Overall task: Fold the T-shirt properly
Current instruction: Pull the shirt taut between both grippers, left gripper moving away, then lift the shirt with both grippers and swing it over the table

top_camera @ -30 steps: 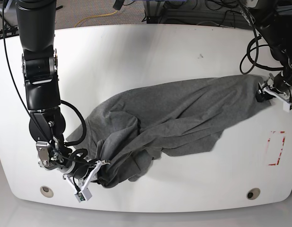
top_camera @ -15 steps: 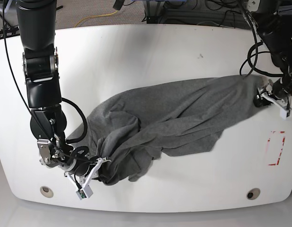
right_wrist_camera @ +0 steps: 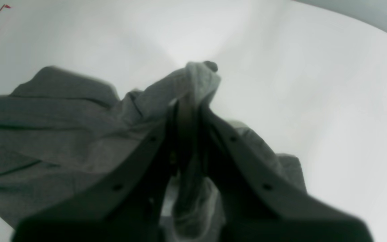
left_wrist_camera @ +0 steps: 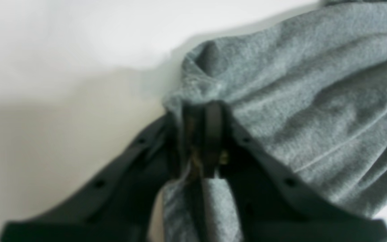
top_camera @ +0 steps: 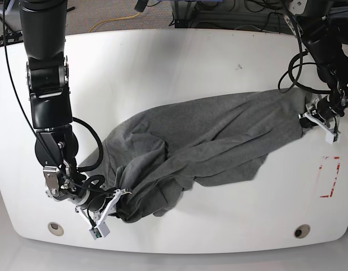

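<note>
The grey T-shirt lies crumpled and stretched across the white table, from the front left to the right side. My left gripper is at the shirt's right end. In the left wrist view the left gripper is shut, with a fold of the T-shirt pinched between its jaws. My right gripper is at the bunched front-left end. In the right wrist view the right gripper is shut on a ridge of the T-shirt.
A red tape rectangle marks the table near its right edge. Two round holes sit near the front edge. Cables lie beyond the back edge. The right arm's black column stands over the left side.
The left gripper's jaws have closed on the shirt's right end and it has shifted slightly left and down. The right gripper keeps its grip and has barely moved.
</note>
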